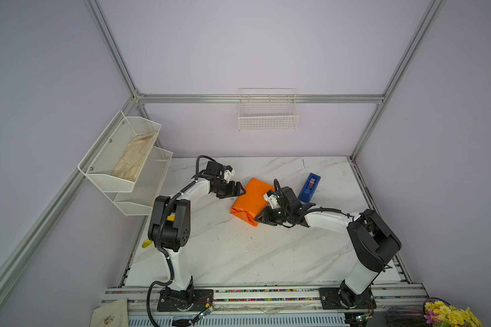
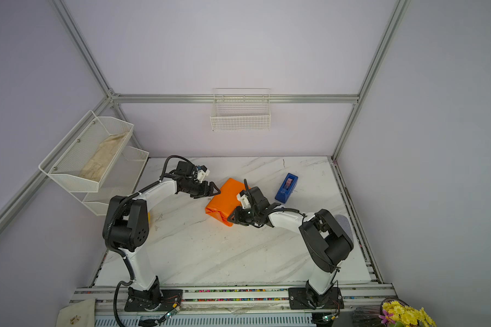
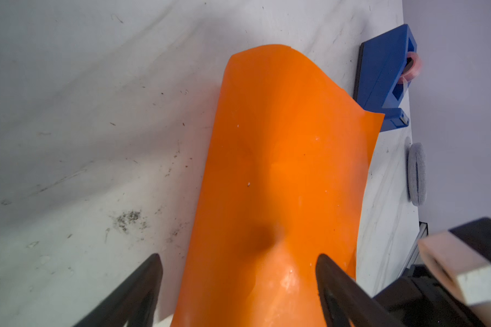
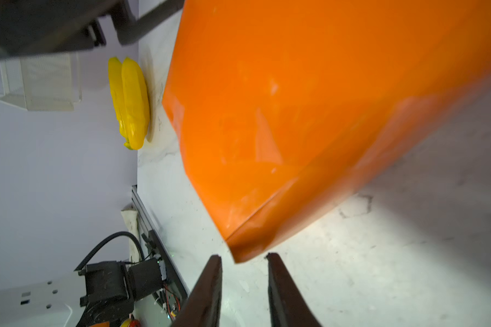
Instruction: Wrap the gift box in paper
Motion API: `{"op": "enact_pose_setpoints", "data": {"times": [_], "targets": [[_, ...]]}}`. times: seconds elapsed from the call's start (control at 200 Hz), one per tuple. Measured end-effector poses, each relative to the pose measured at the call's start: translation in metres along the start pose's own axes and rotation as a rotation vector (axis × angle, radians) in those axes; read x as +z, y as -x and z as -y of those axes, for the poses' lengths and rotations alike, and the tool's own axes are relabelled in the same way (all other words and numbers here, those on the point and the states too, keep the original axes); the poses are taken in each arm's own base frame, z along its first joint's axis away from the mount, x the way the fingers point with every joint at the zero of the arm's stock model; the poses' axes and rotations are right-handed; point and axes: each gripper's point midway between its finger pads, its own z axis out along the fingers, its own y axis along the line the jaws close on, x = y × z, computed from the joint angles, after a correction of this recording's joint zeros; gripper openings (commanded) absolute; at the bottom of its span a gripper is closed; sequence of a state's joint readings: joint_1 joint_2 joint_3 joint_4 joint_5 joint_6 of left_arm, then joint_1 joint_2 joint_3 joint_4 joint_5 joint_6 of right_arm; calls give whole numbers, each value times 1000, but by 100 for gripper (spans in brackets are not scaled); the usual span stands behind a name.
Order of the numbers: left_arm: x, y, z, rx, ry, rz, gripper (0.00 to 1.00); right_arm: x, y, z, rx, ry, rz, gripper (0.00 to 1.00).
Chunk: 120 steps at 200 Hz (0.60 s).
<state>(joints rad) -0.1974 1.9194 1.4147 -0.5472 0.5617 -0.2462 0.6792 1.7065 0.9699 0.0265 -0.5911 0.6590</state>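
Item: paper [image 1: 251,199], orange, folded into a block-shaped parcel lying on the table [image 1: 238,254]; we also see it in the other top view [image 2: 224,202].
Gift box: not visible; we judge it is inside the parcel, fully covered.
Parcel ends: the end nearest the robot bases shows creased folds; the edge toward the blue tape dispenser [image 1: 309,188] looks loose and wavy in the left wrist view.
Left gripper [image 3: 238,257]: jaws spread wide and gripping nothing; one finger overlaps the paper's surface and the other stands clear over bare table.
Right gripper [image 4: 244,256]: jaws part open with nothing between them.
Parcel relative to right gripper: its lower corner sits just ahead of the fingertips, in line with the gap, not yet in it.
Parcel relative to left gripper: it runs away from the fingers toward the dispenser, partly between them.
Step in hand, our judgement: pinching and flattening the remaining folds.
How to do it well: we would steady the top with the left gripper and press only lightly, because thin paper dents. The right gripper should take the corner squarely and crease it along the box edge. We would avoid pulling, which could open the finished folds or slide the parcel.
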Motion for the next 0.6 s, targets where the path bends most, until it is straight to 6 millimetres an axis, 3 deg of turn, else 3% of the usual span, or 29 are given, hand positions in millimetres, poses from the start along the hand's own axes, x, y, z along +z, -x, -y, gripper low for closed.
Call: {"op": "enact_pose_setpoints", "data": {"times": [0.07, 0.155, 0.295, 0.355, 0.44, 0.525, 0.6], "targets": [[-2, -6, 0, 6, 4, -24, 82, -7, -8, -6, 3, -28, 11, 32], [-7, -12, -3, 4, 41, -43, 80, -28, 5, -14, 8, -57, 87, 28], [-38, -5, 12, 36, 56, 7, 62, -45, 30, -47, -22, 24, 155, 10], [-54, 1, 27, 43, 31, 45, 54, -39, 35, -59, -30, 71, 138, 5], [-68, 5, 45, 35, -23, 75, 33, -24, 41, -65, -28, 112, 101, 1], [-70, 4, 55, 8, -78, 70, 20, -4, 44, -66, -21, 139, 47, 0], [-64, 0, 57, -22, -111, 49, 15, 12, 49, -63, -14, 146, 16, 0]]}}
